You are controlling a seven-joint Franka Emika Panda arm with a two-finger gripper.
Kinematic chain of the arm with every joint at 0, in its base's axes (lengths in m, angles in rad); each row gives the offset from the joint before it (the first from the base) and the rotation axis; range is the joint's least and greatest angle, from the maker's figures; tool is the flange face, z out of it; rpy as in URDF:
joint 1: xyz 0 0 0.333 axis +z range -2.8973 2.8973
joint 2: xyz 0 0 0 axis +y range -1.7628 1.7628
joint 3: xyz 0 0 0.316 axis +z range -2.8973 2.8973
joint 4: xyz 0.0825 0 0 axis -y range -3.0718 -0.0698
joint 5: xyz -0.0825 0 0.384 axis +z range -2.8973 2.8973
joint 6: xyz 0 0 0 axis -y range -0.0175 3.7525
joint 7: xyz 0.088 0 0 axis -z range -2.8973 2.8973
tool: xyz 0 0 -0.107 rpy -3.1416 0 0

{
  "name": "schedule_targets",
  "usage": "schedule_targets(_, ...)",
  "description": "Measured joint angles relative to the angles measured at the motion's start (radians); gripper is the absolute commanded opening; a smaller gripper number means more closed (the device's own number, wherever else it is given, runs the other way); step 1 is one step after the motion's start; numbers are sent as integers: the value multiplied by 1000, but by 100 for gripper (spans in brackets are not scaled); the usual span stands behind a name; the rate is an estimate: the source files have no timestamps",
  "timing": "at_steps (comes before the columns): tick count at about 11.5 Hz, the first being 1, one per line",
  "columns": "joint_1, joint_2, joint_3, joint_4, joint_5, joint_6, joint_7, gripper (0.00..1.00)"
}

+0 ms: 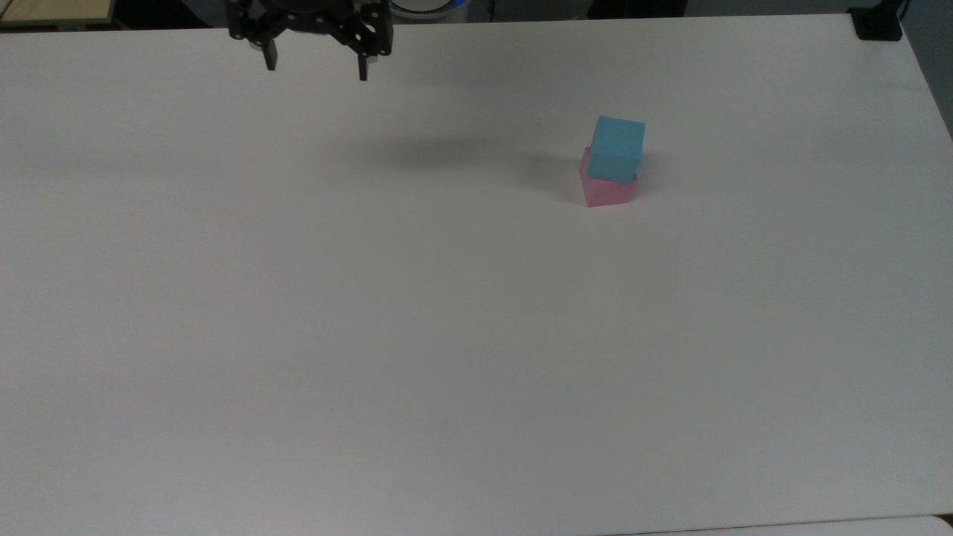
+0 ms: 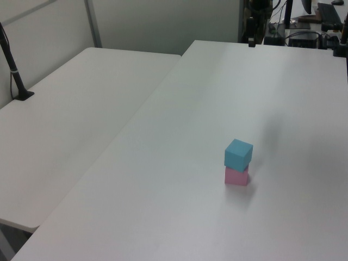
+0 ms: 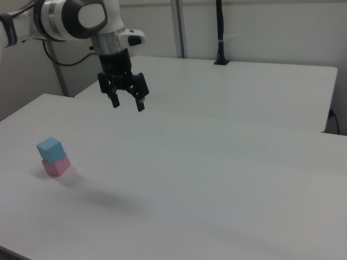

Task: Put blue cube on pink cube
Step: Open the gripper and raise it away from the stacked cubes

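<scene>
My gripper [image 1: 316, 67] hangs in the air with its two black fingers [image 3: 115, 101] spread wide and nothing between them. In the top view it sits at the upper edge, toward the top view's left, above the far side of the white table [image 1: 447, 335]. In the right view my gripper [image 3: 128, 104] points downward, clear of the tabletop, with my white arm [image 3: 76, 19] reaching in from the right view's upper left. A soft shadow lies on the table below and to the top view's right of my fingers.

Well apart from my gripper stands the blue cube [image 1: 617, 148], resting on top of the pink cube [image 1: 607, 191]. The two touch, and the blue cube is turned a little relative to the pink one, so a strip of the pink top shows at the top view's left of the stack. In the left view the blue cube [image 2: 238, 155] sits askew on the pink cube [image 2: 236, 176], toward the left view's right of the table. In the right view the stack, blue cube [image 3: 50, 149] over pink cube [image 3: 56, 166], is near the right view's left edge, lower than my gripper.

A second white table [image 2: 65, 125] stands alongside, with a black post [image 2: 12, 65] rising at its far edge.
</scene>
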Motion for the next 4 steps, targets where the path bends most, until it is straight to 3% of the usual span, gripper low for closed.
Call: schedule_targets(4, 0, 0, -5, 0, 9, 0, -2, 100)
